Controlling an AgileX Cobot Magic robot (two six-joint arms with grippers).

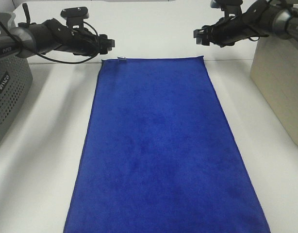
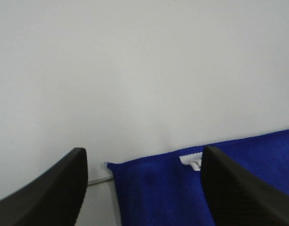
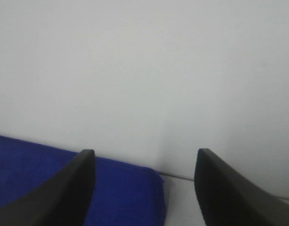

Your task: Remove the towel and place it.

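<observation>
The royal-blue towel (image 1: 158, 150) lies flat and spread out along the white table, its long side running from the far edge to the near edge. A small white tag (image 2: 191, 161) sits at its far left corner. My left gripper (image 1: 109, 44) hovers open and empty just above that far left corner (image 2: 117, 168). My right gripper (image 1: 197, 35) hovers open and empty above the far right corner (image 3: 151, 181). In both wrist views the black fingers (image 2: 45, 197) (image 3: 229, 188) stand wide apart with nothing between them.
A grey perforated basket (image 1: 6, 97) stands at the left edge of the table. A beige basket (image 1: 282, 82) stands at the right edge. A white wall (image 1: 154, 24) rises right behind the towel's far edge.
</observation>
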